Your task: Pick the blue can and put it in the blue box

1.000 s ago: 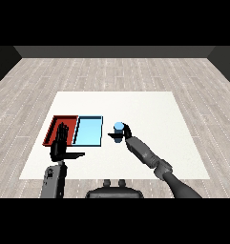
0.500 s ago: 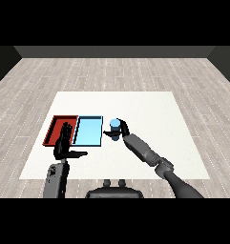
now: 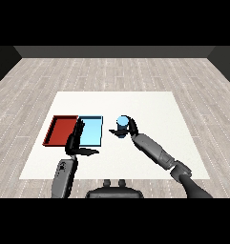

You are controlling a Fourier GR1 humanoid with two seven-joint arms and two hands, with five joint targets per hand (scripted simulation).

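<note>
Blue can (image 3: 121,124) upright in my right hand (image 3: 130,128), fingers curled round its side, just right of the blue box (image 3: 89,131). I judge it light, rigid, smooth-walled; mid-body hold suits. Left hand (image 3: 76,140) spread, fingers straight, over the trays' near edge.

I'm seeing my right hand (image 3: 129,128) carrying the blue can (image 3: 121,125) across the table: a second ago it was to the right of the light blue tray (image 3: 90,131), half a second ago it was slightly nearer, and now it is a little farther right of that tray again, not yet over it. My right forearm (image 3: 152,148) is swinging right along with it, its wrist end drawing away from the tray.
</note>
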